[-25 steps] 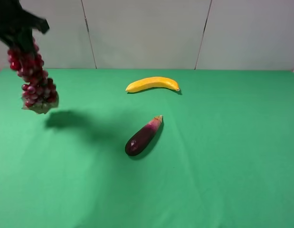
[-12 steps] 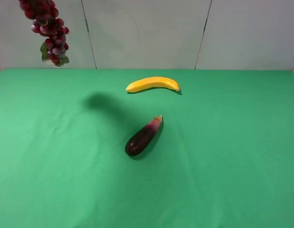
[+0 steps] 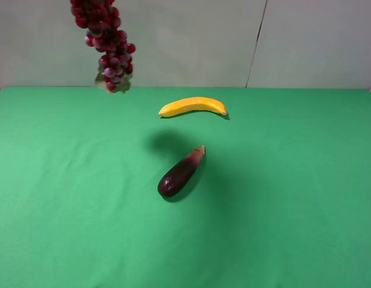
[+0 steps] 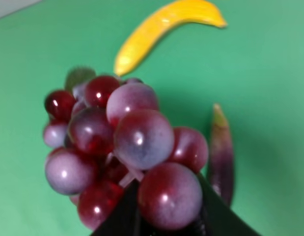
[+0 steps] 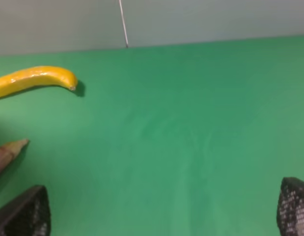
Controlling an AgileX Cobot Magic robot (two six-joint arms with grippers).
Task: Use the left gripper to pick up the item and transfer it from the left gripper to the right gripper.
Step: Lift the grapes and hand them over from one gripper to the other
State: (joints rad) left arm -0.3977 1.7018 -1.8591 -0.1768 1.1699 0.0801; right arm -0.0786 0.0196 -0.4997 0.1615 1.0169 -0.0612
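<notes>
The hanging bunch of glossy dark red grapes (image 3: pixel 107 45) is in the air at the upper left of the high view, above the green cloth counter (image 3: pixel 281 198). The left claw (image 4: pixel 164 219) is clamped on this bunch. The right claw (image 5: pixel 161 214) has its fingers wide apart. The curved yellow banana (image 3: pixel 192 106) and the dark purple eggplant (image 3: pixel 180 173) lie near the centre, apart from each other.

I see a table covered in smooth green cloth (image 3: pixel 293 210). A curved yellow banana (image 3: pixel 192 106) lies near its far edge. A dark purple eggplant (image 3: pixel 180 173) lies closer to the camera, set diagonally, with its pale stem end pointing toward the banana but apart from it.
</notes>
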